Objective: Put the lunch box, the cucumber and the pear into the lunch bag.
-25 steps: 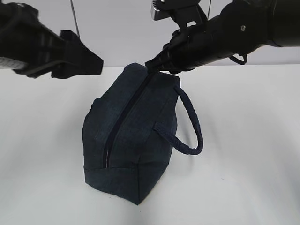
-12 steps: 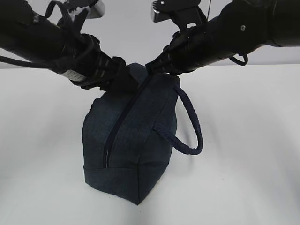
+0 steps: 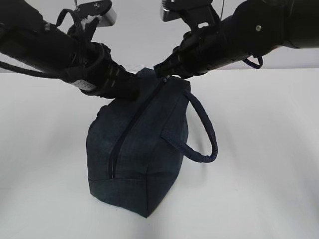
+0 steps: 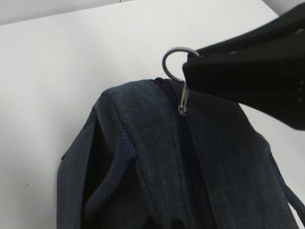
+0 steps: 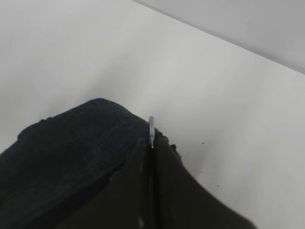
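White table (image 3: 269, 149) carries only one visible thing: the boxy dark navy fabric lunch bag (image 3: 137, 159), standing mid-table with its zipper (image 3: 130, 130) running along the top ridge, closed as far as can be seen. Lunch box, cucumber and pear are not in any view.

The bag is soft and light by the look of it: the cloth sags and creases and the top ridge dents where it is pressed. It will slump or drag across the table if pulled from one end only, so it needs a hold on the fabric against any pull on the zipper.

The padded navy loop handle (image 3: 204, 134) hangs off the bag's right side, limp and rope-like. It suits lifting, not opening.

The left gripper (image 3: 133, 85) lies against the bag's far top edge, left of the zipper. Its jaws are pressed together, probably pinching a fold of cloth there, though the contact is hidden behind the arm.

The right gripper (image 3: 163, 69) sits at the bag's far end of the zipper, its jaws shut tight on the silver ring pull (image 4: 172, 61); the right wrist view shows the ring edge-on between them. The ring is thin, hard, smooth metal, likely slippery, so the grip should stay deep and the pull run along the zipper line.
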`<state>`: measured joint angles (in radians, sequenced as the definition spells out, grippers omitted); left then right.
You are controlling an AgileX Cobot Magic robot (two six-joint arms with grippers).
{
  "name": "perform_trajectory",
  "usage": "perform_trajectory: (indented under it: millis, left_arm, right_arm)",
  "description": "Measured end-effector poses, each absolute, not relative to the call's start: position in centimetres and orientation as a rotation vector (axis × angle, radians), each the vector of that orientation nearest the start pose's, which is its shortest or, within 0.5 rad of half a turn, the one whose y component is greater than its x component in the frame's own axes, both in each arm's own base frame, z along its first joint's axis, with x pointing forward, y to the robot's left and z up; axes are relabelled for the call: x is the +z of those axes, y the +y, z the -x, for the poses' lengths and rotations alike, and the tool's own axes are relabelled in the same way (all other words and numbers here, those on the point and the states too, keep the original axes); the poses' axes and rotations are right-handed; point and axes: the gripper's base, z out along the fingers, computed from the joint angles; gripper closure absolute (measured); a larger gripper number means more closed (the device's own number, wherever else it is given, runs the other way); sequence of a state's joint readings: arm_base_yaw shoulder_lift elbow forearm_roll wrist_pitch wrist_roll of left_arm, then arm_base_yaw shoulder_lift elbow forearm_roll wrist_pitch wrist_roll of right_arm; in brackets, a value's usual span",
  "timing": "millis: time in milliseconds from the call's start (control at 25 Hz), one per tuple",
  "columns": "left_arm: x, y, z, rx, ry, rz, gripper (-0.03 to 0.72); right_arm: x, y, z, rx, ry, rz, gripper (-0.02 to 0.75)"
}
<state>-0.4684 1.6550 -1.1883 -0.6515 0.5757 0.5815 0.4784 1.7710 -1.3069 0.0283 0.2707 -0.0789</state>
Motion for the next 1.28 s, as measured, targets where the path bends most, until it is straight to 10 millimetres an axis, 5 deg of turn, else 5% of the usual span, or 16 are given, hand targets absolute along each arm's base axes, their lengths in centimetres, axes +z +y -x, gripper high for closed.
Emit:
perform_trajectory:
  millis: [320, 800, 1040, 1280]
  left_arm:
    - [26.5, -19.0, -30.8, -0.616, 2.338, -0.731, 0.703]
    - [26.8, -18.9, -30.9, -0.605, 2.315, -0.713, 0.703]
    - [27.5, -18.7, -30.7, -0.591, 2.286, -0.715, 0.703]
    - [27.6, -17.9, -31.0, -0.589, 2.300, -0.667, 0.703]
  right_arm:
    - [27.1, 17.9, -37.7, 0.243, 2.142, 0.521, 0.732]
    - [21.5, 14.4, -43.4, 0.297, 2.307, 0.234, 0.732]
    - [18.5, 13.9, -44.4, 0.342, 2.389, 0.134, 0.732]
    - [18.1, 14.1, -44.6, 0.364, 2.397, 0.107, 0.732]
